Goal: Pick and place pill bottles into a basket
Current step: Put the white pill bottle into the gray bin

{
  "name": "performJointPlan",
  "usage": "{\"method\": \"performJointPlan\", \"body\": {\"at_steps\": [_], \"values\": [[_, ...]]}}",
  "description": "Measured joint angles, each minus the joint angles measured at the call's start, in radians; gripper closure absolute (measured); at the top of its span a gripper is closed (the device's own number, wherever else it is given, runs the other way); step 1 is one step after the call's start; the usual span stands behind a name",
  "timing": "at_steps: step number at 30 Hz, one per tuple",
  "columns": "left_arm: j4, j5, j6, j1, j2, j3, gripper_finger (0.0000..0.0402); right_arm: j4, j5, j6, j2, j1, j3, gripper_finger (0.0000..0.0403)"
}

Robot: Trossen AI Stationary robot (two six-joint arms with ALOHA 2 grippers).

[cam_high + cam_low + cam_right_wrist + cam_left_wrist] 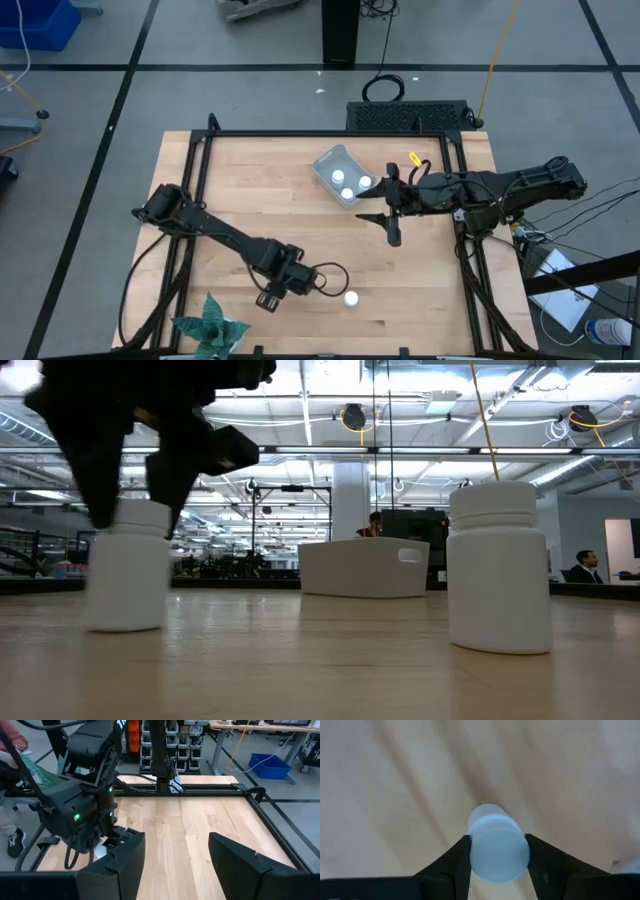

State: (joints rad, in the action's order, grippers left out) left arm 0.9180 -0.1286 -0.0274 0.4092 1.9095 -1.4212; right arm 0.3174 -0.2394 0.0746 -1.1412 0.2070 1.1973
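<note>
The left tool (272,298) is low over the near part of the bench (250,190), just beside the green paper plant (210,328) at the front edge. In the left wrist view its two fingers (451,865) stand on either side of a white bottle (497,842), pressed against its sides and pinching it. The low view shows the same bottle (127,565) upright on the wood with the dark fingers coming down around its cap.

A second bottle (351,298) stands upright on the bench to the right of the left tool, near it but apart; in the low view it is the large bottle (498,567) in the foreground.

The basket (340,175) sits toward the far middle of the bench, turned at an angle. Three bottles show inside it, one (338,177) near the middle and one (348,193) toward its near corner. The third bottle (366,183) sits just inside the basket's right edge.

The right tool (385,205) hangs just to the right of the basket, its fingers (122,857) part open with nothing between them.

Two people show in the room behind the bench in the low view.
</note>
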Motion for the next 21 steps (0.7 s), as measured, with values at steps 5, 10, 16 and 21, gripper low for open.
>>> {"method": "performJointPlan", "body": {"at_steps": [5, 10, 16, 21], "values": [[0.0, 0.197, -0.067, -0.019, -0.044, 0.001, 0.024, 0.021, -0.002, 0.0, 0.0, 0.0, 0.0, 0.0193], [-0.046, 0.395, -0.142, -0.066, -0.175, -0.002, 0.024, 0.06, -0.053, -0.002, 0.007, 0.0, 0.0, 0.0193], [-0.173, 0.493, -0.31, -0.181, -0.383, -0.002, 0.024, 0.038, -0.053, -0.003, 0.031, 0.0, 0.0, 0.0193], [-0.318, 0.362, -0.433, -0.347, -0.515, -0.003, 0.024, 0.016, -0.052, -0.013, 0.049, 0.0, 0.0, 0.0193]]}}
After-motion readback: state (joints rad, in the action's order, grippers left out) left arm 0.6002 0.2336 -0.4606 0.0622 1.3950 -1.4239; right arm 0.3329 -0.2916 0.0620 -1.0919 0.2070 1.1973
